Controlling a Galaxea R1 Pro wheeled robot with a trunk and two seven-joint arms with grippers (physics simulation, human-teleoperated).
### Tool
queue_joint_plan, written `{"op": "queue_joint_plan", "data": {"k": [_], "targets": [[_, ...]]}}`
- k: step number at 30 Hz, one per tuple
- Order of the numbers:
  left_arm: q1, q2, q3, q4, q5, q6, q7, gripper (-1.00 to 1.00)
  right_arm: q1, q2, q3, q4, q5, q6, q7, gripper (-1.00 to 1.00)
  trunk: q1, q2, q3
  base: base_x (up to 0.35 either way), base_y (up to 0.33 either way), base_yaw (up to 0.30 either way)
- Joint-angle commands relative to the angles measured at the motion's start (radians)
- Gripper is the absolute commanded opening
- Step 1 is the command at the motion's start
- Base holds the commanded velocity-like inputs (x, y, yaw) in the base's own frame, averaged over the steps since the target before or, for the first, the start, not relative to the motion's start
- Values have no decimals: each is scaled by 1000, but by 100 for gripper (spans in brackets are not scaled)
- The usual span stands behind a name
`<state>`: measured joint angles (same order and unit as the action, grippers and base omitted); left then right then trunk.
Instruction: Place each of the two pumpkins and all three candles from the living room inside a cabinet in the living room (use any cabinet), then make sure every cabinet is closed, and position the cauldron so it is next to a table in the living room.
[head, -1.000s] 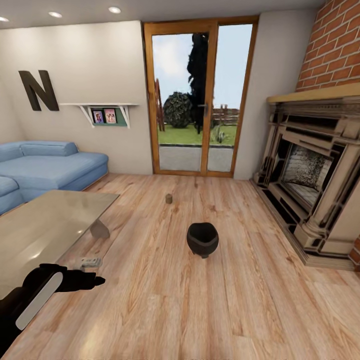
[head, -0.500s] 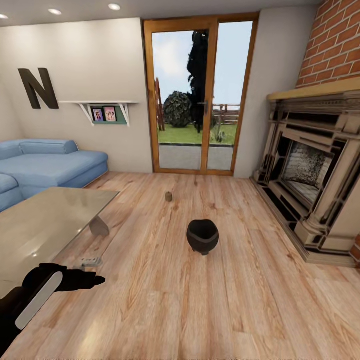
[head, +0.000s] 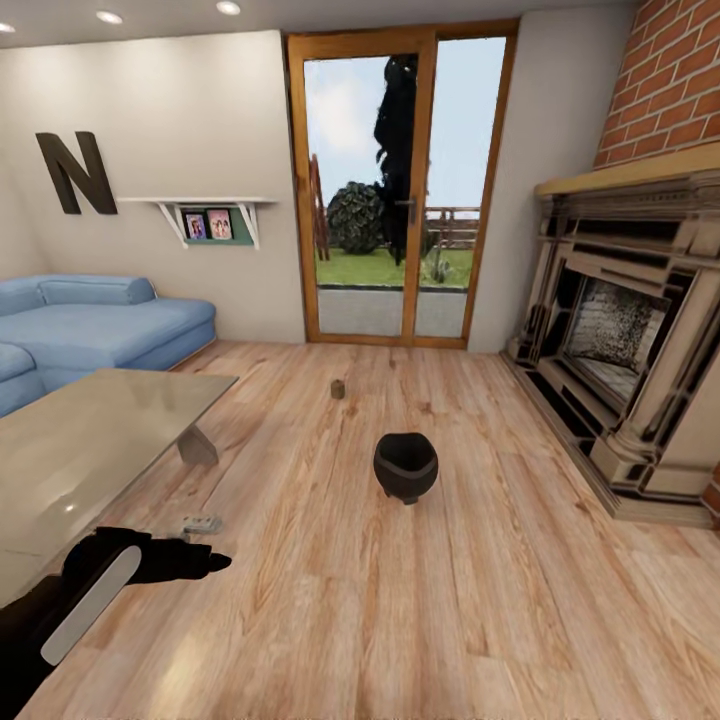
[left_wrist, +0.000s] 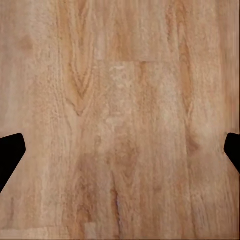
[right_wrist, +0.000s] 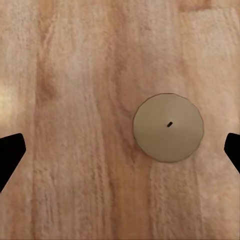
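Now, you are standing in the living room with both arms low over the wooden floor (head: 420, 600). The cauldron (head: 406, 466) sits on the floor in the middle of the room, well apart from the glass table (head: 90, 450) at the left. One candle (head: 338, 389) stands further away, toward the glass door (head: 400, 190). A second candle (right_wrist: 168, 128) shows in the right wrist view, seen from straight above, with its flat round top and small wick mark.

The right gripper (right_wrist: 120, 150) has its fingers spread wide, with nothing between them, and the candle stands on the floor between the two fingertips, closer to one of them. The left gripper (left_wrist: 120, 150) is also wide open and holds nothing; under it is bare floor.

The step in hand seems to be picking up this candle. To do it well, first shift the right gripper sideways until the candle is midway between the fingertips. Then go down straight, without tilting. Close only when the fingers are beside the candle's wall, not above its top. The candle is short, so a high grip may slip off or knock it over.
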<state>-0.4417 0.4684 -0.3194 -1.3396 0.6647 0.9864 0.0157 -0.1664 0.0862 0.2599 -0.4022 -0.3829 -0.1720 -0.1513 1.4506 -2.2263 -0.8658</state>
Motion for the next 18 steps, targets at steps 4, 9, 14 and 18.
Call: {"op": "queue_joint_plan", "data": {"k": [4,9,14,18], "targets": [[22,8,-8,-53,102,3,-3,100,-1,-1,9,0,-7,-4,-7,100,15,-29,-14,0,0,0],[53,16,-9,-120,180,5,-5,100,-1,0,9,0,-7,-4,-7,100,34,-64,-29,0,0,0],[68,48,-6,-141,265,10,-58,100,-1,-1,9,-1,-6,-4,-7,100,54,-99,-45,0,0,0],[69,98,-3,-142,333,9,-101,100,-1,-2,9,-2,-6,-4,-7,100,69,-127,-57,0,0,0]]}}
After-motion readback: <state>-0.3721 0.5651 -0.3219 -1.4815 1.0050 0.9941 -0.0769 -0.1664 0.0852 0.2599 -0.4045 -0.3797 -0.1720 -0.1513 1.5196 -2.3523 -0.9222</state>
